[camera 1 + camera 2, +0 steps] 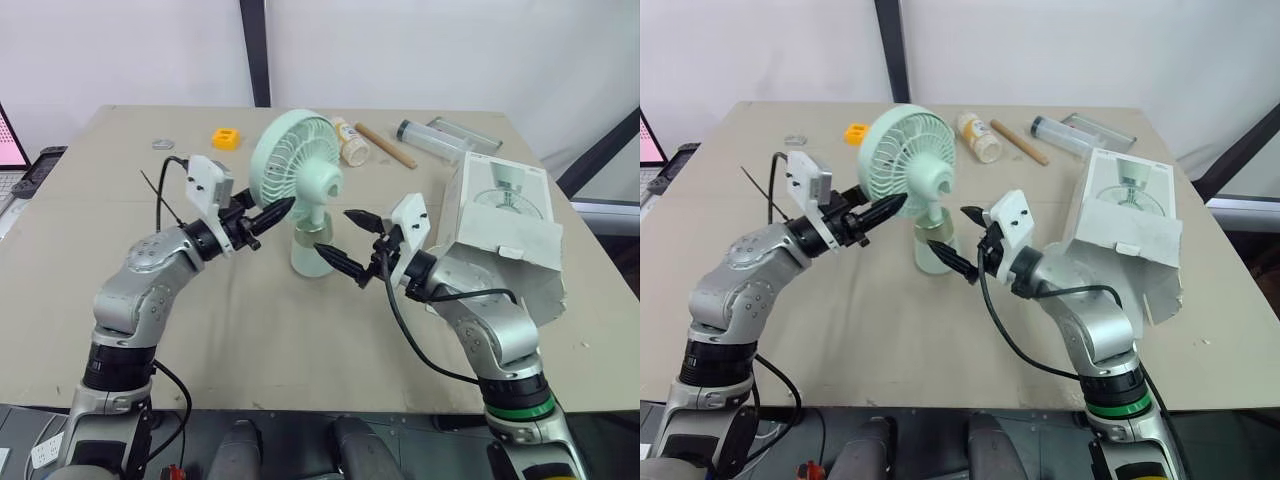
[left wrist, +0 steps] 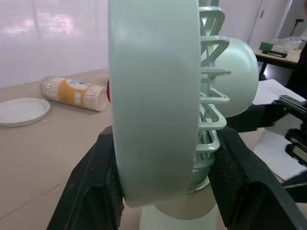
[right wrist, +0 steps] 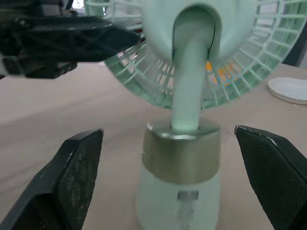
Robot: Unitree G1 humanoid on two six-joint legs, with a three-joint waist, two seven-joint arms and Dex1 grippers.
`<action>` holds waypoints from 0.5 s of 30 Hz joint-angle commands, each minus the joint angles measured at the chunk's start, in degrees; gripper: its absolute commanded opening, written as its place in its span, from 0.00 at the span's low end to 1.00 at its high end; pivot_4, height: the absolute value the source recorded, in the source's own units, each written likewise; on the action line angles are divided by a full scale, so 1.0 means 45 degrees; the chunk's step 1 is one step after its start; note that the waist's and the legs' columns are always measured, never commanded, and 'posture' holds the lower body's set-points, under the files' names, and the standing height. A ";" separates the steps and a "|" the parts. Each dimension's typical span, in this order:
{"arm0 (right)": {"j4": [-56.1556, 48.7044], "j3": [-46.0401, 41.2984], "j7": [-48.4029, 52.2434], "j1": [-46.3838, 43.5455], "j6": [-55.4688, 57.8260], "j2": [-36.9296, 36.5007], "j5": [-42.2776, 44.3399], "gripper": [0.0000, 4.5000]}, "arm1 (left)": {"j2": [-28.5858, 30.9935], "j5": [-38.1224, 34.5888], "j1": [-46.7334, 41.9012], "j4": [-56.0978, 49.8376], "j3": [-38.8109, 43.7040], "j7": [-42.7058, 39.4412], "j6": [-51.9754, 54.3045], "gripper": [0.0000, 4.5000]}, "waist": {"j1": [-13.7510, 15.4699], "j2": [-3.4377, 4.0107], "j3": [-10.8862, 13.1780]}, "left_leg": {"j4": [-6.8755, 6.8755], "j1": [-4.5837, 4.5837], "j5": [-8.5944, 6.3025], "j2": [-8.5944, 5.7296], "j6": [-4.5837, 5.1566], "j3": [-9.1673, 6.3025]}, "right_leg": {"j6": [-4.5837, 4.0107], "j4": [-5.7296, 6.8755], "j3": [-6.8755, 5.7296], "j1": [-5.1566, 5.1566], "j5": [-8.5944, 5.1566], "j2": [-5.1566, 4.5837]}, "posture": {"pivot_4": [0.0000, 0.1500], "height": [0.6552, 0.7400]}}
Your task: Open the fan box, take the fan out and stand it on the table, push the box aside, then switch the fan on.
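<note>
Left pincer (image 1: 272, 213) clamped on fan (image 1: 297, 160) guard; right pincer (image 1: 352, 242) spread wide around the base, not touching. Fan upright on desk (image 1: 250, 330), box (image 1: 500, 230) alongside. Probably light, grille brittle: better gripped at stem.

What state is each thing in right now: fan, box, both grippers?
fan: standing upright on the table, blades look motionless.
fan box: end flap open, on the table right of the fan, apart from it.
left gripper: shut on the fan's head.
right gripper: open, fingers either side of the fan's base, not touching.
</note>
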 commanded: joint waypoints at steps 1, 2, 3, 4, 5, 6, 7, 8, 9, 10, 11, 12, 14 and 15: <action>-0.0749 -0.0478 -0.0736 -0.0202 0.0571 0.0087 0.0090 0.86 | -0.0168 0.0160 0.0045 -0.0911 -0.0163 -0.0028 -0.0331 0.42 | 0.0007 0.0000 0.0000 | 0.0000 -0.0001 0.0000 0.0000 0.0000 0.0000 | 0.0002 0.0000 0.0000 0.0000 -0.0001 -0.0001 | 1.00 1.00; -0.0805 -0.0516 -0.0867 -0.0176 0.0688 0.0104 0.0096 0.78 | -0.0205 0.0229 0.0079 -0.0897 -0.0248 -0.0025 -0.0360 0.42 | 0.0008 0.0000 0.0000 | 0.0000 -0.0002 0.0000 -0.0001 0.0000 -0.0001 | 0.0002 0.0000 0.0000 0.0000 -0.0002 -0.0001 | 1.00 1.00; -0.0847 -0.0537 -0.0953 -0.0154 0.0763 0.0116 0.0100 0.75 | -0.0236 0.0259 0.0087 -0.0885 -0.0282 -0.0016 -0.0371 0.42 | 0.0008 0.0000 0.0000 | 0.0000 -0.0003 0.0000 -0.0002 0.0000 0.0000 | 0.0002 -0.0001 0.0000 0.0000 -0.0002 -0.0001 | 1.00 1.00; -0.0887 -0.0539 -0.1022 -0.0138 0.0825 0.0115 0.0089 0.67 | -0.0279 0.0300 0.0083 -0.0872 -0.0322 0.0001 -0.0370 0.42 | 0.0009 -0.0001 0.0000 | 0.0000 -0.0005 0.0000 -0.0002 0.0000 0.0000 | 0.0003 -0.0002 0.0000 -0.0002 -0.0002 -0.0002 | 1.00 1.00; -0.0919 -0.0532 -0.1115 -0.0130 0.0886 0.0112 0.0053 0.64 | -0.0325 0.0346 0.0080 -0.0865 -0.0390 0.0003 -0.0361 0.42 | 0.0009 0.0000 0.0000 | 0.0000 -0.0009 0.0000 -0.0002 0.0000 -0.0001 | 0.0002 -0.0002 0.0000 -0.0004 -0.0002 -0.0002 | 1.00 1.00; -0.0943 -0.0526 -0.1195 -0.0129 0.0940 0.0119 0.0033 0.64 | -0.0374 0.0393 0.0079 -0.0856 -0.0443 0.0005 -0.0349 0.42 | 0.0008 0.0000 0.0000 | 0.0001 -0.0007 0.0000 -0.0002 0.0001 -0.0001 | 0.0002 -0.0002 -0.0001 -0.0004 -0.0001 -0.0002 | 1.00 1.00; -0.0958 -0.0523 -0.1276 -0.0134 0.0987 0.0134 0.0028 0.64 | -0.0417 0.0453 0.0080 -0.0843 -0.0482 0.0000 -0.0344 0.42 | 0.0008 -0.0001 -0.0001 | 0.0001 -0.0008 0.0000 -0.0002 0.0001 -0.0001 | 0.0002 -0.0001 -0.0001 -0.0004 -0.0001 -0.0002 | 1.00 1.00; -0.0966 -0.0528 -0.1383 -0.0146 0.1063 0.0166 0.0037 0.64 | -0.0463 0.0516 0.0084 -0.0830 -0.0496 -0.0019 -0.0341 0.42 | 0.0009 -0.0001 -0.0001 | 0.0004 -0.0008 0.0000 -0.0003 0.0000 -0.0001 | 0.0004 -0.0001 -0.0001 -0.0002 -0.0002 -0.0002 | 1.00 1.00; -0.0971 -0.0535 -0.1484 -0.0157 0.1139 0.0197 0.0049 0.64 | -0.0495 0.0558 0.0086 -0.0822 -0.0496 -0.0034 -0.0342 0.42 | 0.0008 -0.0001 -0.0001 | 0.0004 -0.0008 0.0000 -0.0003 0.0000 -0.0001 | 0.0003 -0.0001 -0.0001 -0.0002 -0.0002 -0.0002 | 1.00 1.00; -0.0970 -0.0537 -0.1570 -0.0163 0.1199 0.0224 0.0054 0.64 | -0.0517 0.0588 0.0087 -0.0817 -0.0496 -0.0043 -0.0344 0.42 | 0.0009 -0.0001 -0.0001 | 0.0004 -0.0008 0.0000 -0.0003 0.0000 -0.0001 | 0.0001 -0.0002 -0.0001 -0.0002 -0.0001 -0.0002 | 1.00 1.00; -0.0966 -0.0539 -0.1644 -0.0165 0.1252 0.0254 0.0058 0.64 | -0.0535 0.0609 0.0089 -0.0818 -0.0495 -0.0053 -0.0339 0.42 | 0.0008 -0.0001 -0.0001 | 0.0004 -0.0008 0.0000 -0.0003 0.0000 -0.0001 | 0.0002 -0.0002 -0.0001 -0.0002 -0.0001 -0.0002 | 1.00 1.00; -0.0960 -0.0541 -0.1724 -0.0161 0.1296 0.0295 0.0065 0.64 | -0.0549 0.0634 0.0092 -0.0818 -0.0503 -0.0058 -0.0337 0.42 | 0.0009 -0.0001 -0.0001 | 0.0004 -0.0008 0.0000 -0.0003 0.0001 -0.0001 | 0.0003 -0.0001 -0.0001 -0.0002 -0.0002 -0.0002 | 1.00 1.00; -0.0949 -0.0546 -0.1859 -0.0148 0.1387 0.0375 0.0086 0.64 | -0.0571 0.0680 0.0104 -0.0818 -0.0522 -0.0067 -0.0331 0.42 | 0.0008 -0.0002 -0.0001 | 0.0005 -0.0007 0.0000 -0.0003 0.0000 -0.0001 | 0.0004 -0.0002 -0.0001 -0.0002 -0.0002 -0.0002 | 1.00 1.00; -0.0921 -0.0550 -0.1907 -0.0151 0.1421 0.0409 0.0085 0.64 | -0.0584 0.0709 0.0098 -0.0798 -0.0534 -0.0075 -0.0341 0.42 | 0.0008 -0.0002 -0.0002 | 0.0005 -0.0007 0.0000 -0.0003 0.0000 -0.0001 | 0.0005 -0.0002 -0.0001 -0.0002 -0.0002 -0.0002 | 1.00 1.00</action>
